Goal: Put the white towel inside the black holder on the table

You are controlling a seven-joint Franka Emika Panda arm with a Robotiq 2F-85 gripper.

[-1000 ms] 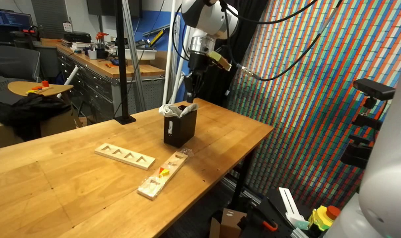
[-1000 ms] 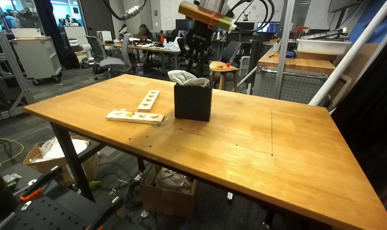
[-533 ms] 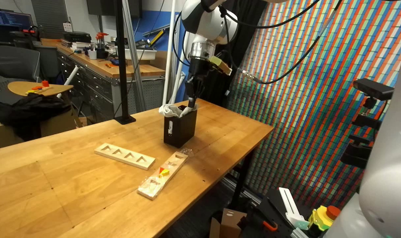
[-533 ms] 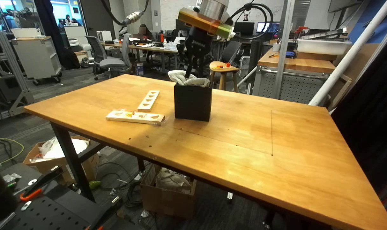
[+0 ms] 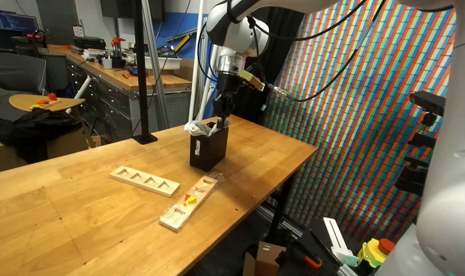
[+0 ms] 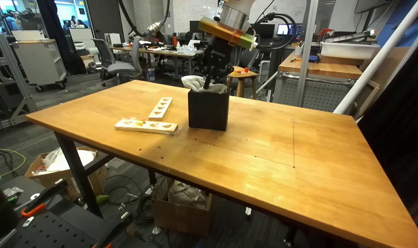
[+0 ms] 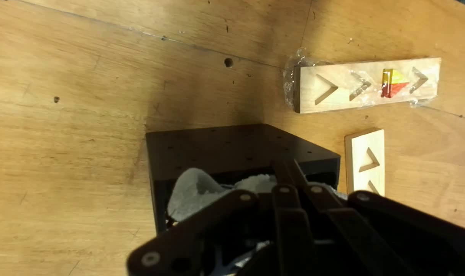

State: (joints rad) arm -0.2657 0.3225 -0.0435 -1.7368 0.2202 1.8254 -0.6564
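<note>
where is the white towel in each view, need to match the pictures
In an exterior view: white towel, just left of centre, in the black holder.
In an exterior view: white towel, upper middle, in the black holder.
In the wrist view: white towel, lower middle, partly hidden by the gripper.
Shared landmark: the black holder, in all three.

You have a long, pale wooden board (image 5: pixel 143 181) with triangular recesses and, near it, a like-shaped board (image 7: pixel 376 86) wrapped in clear plastic film (image 7: pixel 290 84), which bears small red and yellow pieces (image 7: pixel 388 82). In an exterior view you see a light-wood stool (image 6: pixel 253 74), a grey office chair (image 6: pixel 121 67), and, on the dark grey floor (image 6: pixel 78 88), a brown cardboard box (image 6: pixel 181 220) holding beige cloth (image 6: pixel 187 195).
</note>
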